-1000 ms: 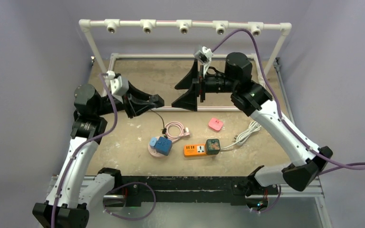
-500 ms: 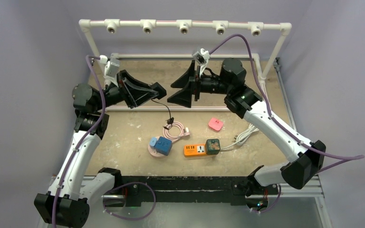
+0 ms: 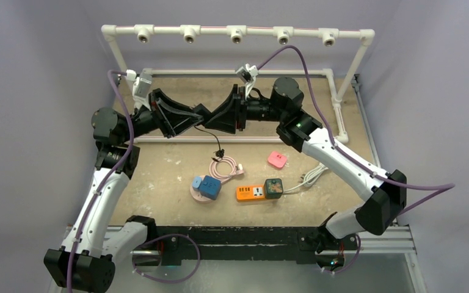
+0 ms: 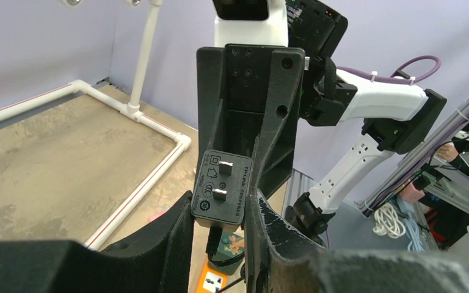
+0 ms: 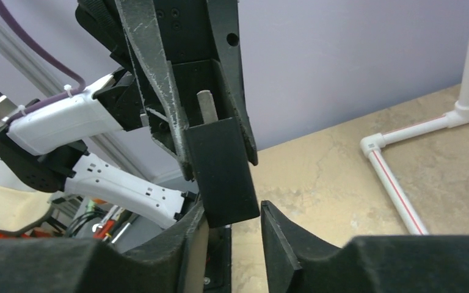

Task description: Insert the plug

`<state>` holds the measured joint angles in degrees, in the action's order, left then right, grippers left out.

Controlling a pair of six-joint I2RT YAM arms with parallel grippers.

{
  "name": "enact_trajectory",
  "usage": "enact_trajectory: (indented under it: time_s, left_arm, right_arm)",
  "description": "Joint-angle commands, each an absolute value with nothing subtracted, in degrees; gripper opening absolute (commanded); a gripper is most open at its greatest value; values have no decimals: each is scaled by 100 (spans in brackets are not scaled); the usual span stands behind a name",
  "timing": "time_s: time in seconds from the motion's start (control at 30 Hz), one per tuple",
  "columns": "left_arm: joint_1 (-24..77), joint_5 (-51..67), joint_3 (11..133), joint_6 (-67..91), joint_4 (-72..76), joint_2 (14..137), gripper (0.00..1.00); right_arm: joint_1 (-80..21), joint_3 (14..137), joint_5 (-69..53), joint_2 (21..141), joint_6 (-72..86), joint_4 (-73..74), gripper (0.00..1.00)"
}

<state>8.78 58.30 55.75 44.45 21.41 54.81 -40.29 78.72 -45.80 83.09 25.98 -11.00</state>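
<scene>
Above the back of the tabletop, held in mid-air between both arms: one plug, black, block-bodied, with two flat metal prongs on its face. Grip: the left fingers pinched its flat sides. The right fingers stood part-spread round its opposite end, a sliver of gap showing on one side, so not clamped. Attached: a thin black cord, which hung down toward a pink coil lying on the tabletop. Handling, as judged: light, rigid, hard-shelled plastic. The smooth faces were likely to twist in a loose pinch, and the trailing cord would tug a little. Best hold: across the broad flat sides of the body, clear of the prongs, which needed to be left free and square to the orange socket strip, well apart near the front.
</scene>
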Motion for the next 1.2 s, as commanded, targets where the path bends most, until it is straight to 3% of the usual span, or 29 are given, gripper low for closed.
enact_trajectory:
  time_s: [0.0, 0.2, 0.23, 0.27, 0.33, 0.37, 0.4, 0.5, 0.57, 0.67, 0.7, 0.73, 0.77, 1.0, 1.07, 1.17]
  left_arm:
    - [898, 5814, 5797, 4590, 2367, 5419, 0]
    - [899, 5829, 5743, 4512, 2227, 5383, 0]
    - [899, 5809, 5739, 4503, 2170, 5379, 9]
    - [897, 5773, 5746, 4470, 2103, 5379, 23]
    - [896, 5772, 5764, 4370, 2030, 5383, 67]
    - [896, 5779, 5784, 4307, 1999, 5394, 83]
    - [896, 5783, 5815, 4220, 1924, 5408, 93]
    - [896, 5781, 5871, 4082, 1826, 5454, 98]
    - [896, 5854, 5774, 4265, 2164, 5465, 85]
    - [896, 5895, 5785, 4296, 2269, 5526, 51]
    - [896, 5919, 5800, 4279, 2286, 5535, 35]
    - [896, 5917, 5807, 4272, 2282, 5537, 13]
    - [896, 5941, 5809, 4260, 2277, 5530, 0]
    - [898, 6154, 5998, 2918, 1082, 5549, 0]
    - [897, 6193, 6209, 1788, 31, 5626, 0]
    - [889, 5984, 6369, 452, -1558, 5808, 5]
  right_arm:
    - [-4057, 8087, -4594, 8281, 2855, -1459, 30]
    - [-4058, 7854, -4484, 8059, 2949, -1567, 6]
    - [-4059, 7815, -4476, 8013, 2979, -1566, 3]
    - [-4053, 7780, -4489, 7975, 2999, -1554, 2]
    - [-4054, 7740, -4516, 7904, 3023, -1476, 0]
    - [-4055, 7735, -4543, 7874, 3023, -1397, 0]
    - [-4059, 7734, -4568, 7841, 3012, -1310, 0]
    - [-4056, 7715, -4544, 7761, 2940, -1106, 0]
    - [-4054, 7688, -4536, 7727, 2940, -1075, 0]
    - [-4056, 7696, -4529, 7738, 2995, -1134, 0]
    - [-4052, 7707, -4533, 7751, 3023, -1154, 0]
    - [-4053, 7717, -4547, 7767, 3035, -1167, 0]
    - [-4055, 7739, -4559, 7788, 3040, -1162, 0]
    - [-4058, 7768, -4165, 7805, 2539, -235, 2]
    - [-4077, 7839, -3714, 7868, 2176, 556, 9]
    - [-4108, 7812, -2928, 8063, 1870, 1500, 34]
